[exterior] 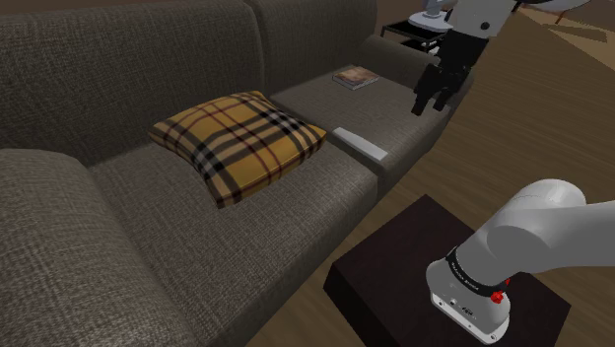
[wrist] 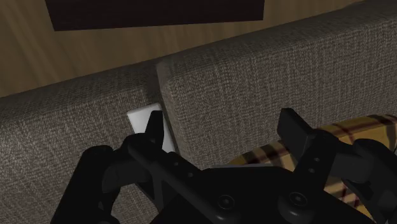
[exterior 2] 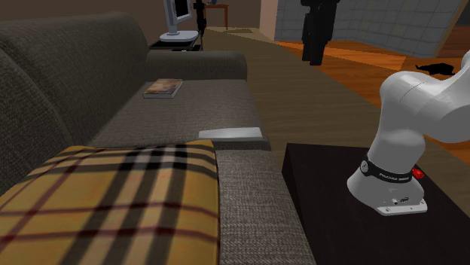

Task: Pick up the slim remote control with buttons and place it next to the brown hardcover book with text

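Observation:
The slim remote control [exterior: 360, 143] is drawn pale grey and lies flat on the sofa seat's front edge, just past the plaid pillow [exterior: 237, 143]. It also shows in the second exterior view [exterior 2: 232, 134] and in the wrist view [wrist: 143, 121], partly behind one finger. The brown book [exterior: 355, 77] lies flat farther along the seat, near the backrest [exterior 2: 163, 88]. My black gripper [exterior: 426, 106] hangs in the air over the seat near the sofa's front edge, between pillow and remote and well above both. Its fingers stand apart and open, with nothing between them [wrist: 222, 127].
The yellow plaid pillow [exterior 2: 113, 196] covers the nearer seat cushion. A small side table [exterior: 419, 30] with a white object on it stands beyond the sofa's far armrest. The dark stand [exterior: 444, 276] sits on the wooden floor [exterior 2: 316, 98] in front of the sofa.

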Motion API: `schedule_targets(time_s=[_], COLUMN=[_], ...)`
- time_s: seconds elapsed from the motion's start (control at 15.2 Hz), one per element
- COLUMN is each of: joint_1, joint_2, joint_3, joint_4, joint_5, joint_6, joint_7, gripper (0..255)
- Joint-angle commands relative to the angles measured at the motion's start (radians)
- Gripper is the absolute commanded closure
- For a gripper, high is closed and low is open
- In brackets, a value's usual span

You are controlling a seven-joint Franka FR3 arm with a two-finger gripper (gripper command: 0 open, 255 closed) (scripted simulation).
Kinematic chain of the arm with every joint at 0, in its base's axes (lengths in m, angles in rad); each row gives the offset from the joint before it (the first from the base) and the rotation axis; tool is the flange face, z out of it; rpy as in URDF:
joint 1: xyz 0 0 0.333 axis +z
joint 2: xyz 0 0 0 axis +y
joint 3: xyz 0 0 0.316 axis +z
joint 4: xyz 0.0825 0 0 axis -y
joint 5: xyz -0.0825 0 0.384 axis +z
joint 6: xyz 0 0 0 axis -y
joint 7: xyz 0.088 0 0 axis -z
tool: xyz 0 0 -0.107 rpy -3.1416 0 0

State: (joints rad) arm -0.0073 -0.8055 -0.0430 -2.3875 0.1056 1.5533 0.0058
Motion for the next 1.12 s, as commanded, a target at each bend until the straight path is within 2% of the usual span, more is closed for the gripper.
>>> schedule_targets(time_s=[0.0, 0.53, 1.06], joint_1=[0.0, 0.007, 0.012], joint_2=[0.0, 0.202, 0.474], joint_3=[0.0, -0.023, -0.045], joint_4=[0.0, -0.067, -0.041], joint_5=[0.0, -0.057, -0.1], joint_6=[0.0, 0.276, 0.535], joint_7=[0.0, -0.109, -0.201], gripper=[0, 0, 0])
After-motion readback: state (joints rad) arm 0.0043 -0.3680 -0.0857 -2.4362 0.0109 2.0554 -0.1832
